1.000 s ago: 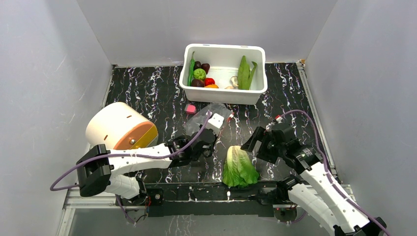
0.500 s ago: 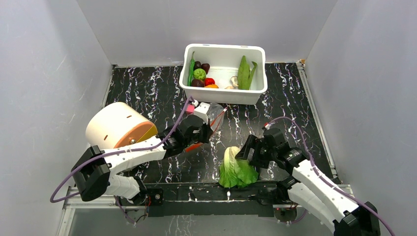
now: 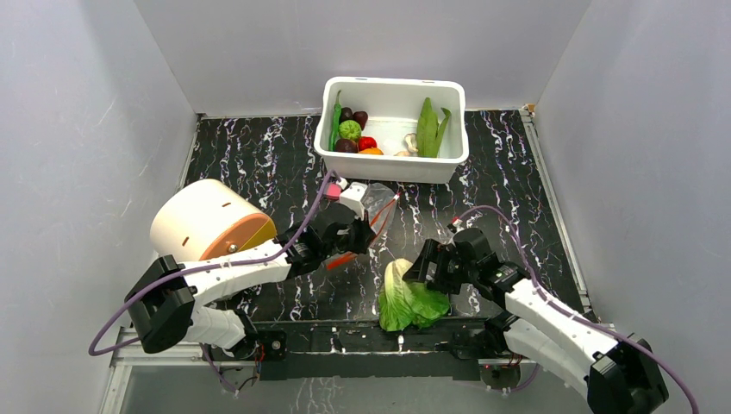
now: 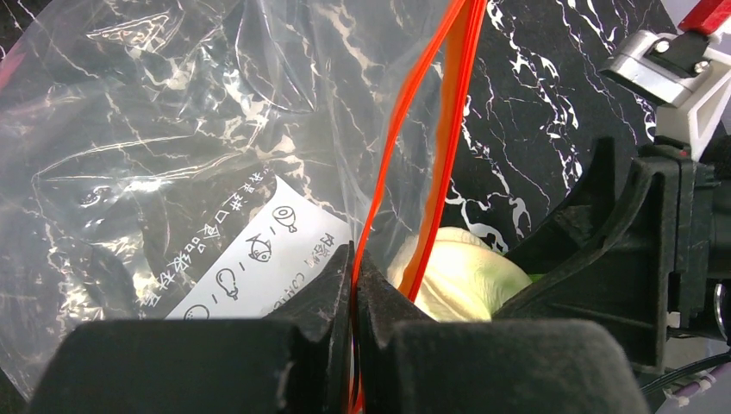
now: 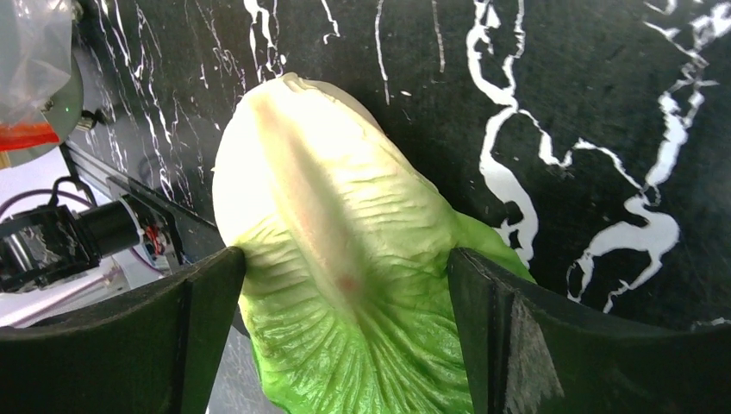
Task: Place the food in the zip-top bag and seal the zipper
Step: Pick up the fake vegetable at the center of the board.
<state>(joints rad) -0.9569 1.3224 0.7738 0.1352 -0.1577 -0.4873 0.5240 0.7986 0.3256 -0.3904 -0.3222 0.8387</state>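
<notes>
My left gripper [image 3: 358,237] is shut on the orange-red zipper [image 4: 431,129] of the clear zip-top bag [image 4: 172,129], holding the bag [image 3: 377,205] up in front of the tub. The pale-green cabbage [image 3: 409,302] lies near the table's front edge. My right gripper [image 3: 420,269] is around it, with both fingers against its sides in the right wrist view [image 5: 345,276]. The cabbage [image 4: 457,276] also shows past the bag mouth in the left wrist view. The green ball [image 3: 349,129], tomato [image 3: 367,142], purple rounds [image 3: 346,146] and long pods [image 3: 427,128] lie in the tub.
The white tub [image 3: 392,168] stands at the back centre. A large cream and orange round object [image 3: 211,222] sits at the left beside my left arm. Grey walls close in both sides. The table's front rail [image 3: 345,332] runs just below the cabbage.
My left gripper has turned the bag by its zipper, staying almost in place. My right gripper has moved left onto the cabbage, which shifted slightly left.
</notes>
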